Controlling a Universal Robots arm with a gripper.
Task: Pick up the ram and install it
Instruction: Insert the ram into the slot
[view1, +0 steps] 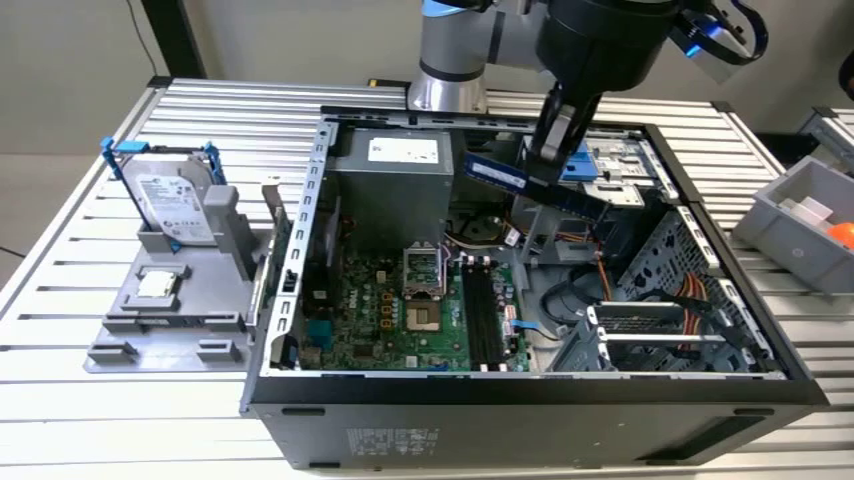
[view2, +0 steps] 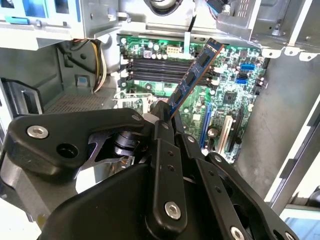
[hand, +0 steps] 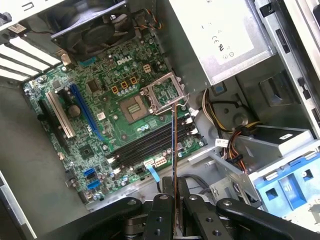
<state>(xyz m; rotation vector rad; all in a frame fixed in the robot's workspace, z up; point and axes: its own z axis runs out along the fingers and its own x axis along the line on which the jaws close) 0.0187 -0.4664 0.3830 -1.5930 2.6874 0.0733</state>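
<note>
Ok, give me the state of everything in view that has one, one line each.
gripper, shut on the ram.
ram, tilted in the air, not seated in a slot.
memory slots, empty.
computer case, lying on its side, side panel off.
CPU socket, cover flipped open.
hard drive, standing upright in a grey holder outside the case.

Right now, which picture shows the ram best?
The second wrist view: the ram turns its flat side to the camera, so its chips show. The exterior view shows the ram tilted above the computer case. The first wrist view sees the ram edge-on, a thin line.
</note>
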